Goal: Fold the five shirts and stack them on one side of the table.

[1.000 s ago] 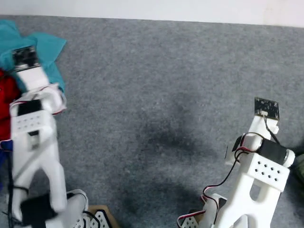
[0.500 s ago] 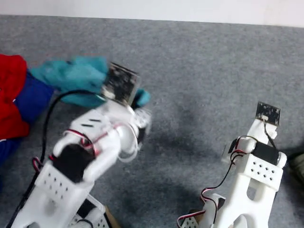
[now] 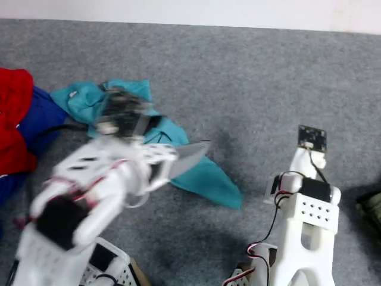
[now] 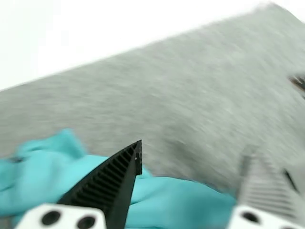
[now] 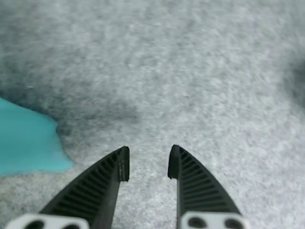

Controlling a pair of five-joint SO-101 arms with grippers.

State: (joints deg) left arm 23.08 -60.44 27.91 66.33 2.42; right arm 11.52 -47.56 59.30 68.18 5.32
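A teal shirt (image 3: 205,176) lies crumpled on the grey table, left of the middle, with one corner pointing toward the right arm (image 3: 306,208). My left gripper (image 4: 193,150) hangs over it, open, with the teal shirt (image 4: 57,171) below its fingers and nothing between them. In the high view the left gripper (image 3: 190,156) is blurred above the shirt. A red shirt (image 3: 12,119) and a blue shirt (image 3: 38,122) are heaped at the left edge. My right gripper (image 5: 148,150) is open over bare table, with the teal shirt's corner (image 5: 24,143) off to one side.
The grey felt table (image 3: 268,71) is bare at the back and right. A dark object (image 3: 372,205) lies at the right edge beside the right arm. A white wall borders the far edge.
The left arm swung from the pile at the left toward the middle, pulling the teal shirt out with it. The shirt now lies spread on the table. The right arm shifted slightly left.
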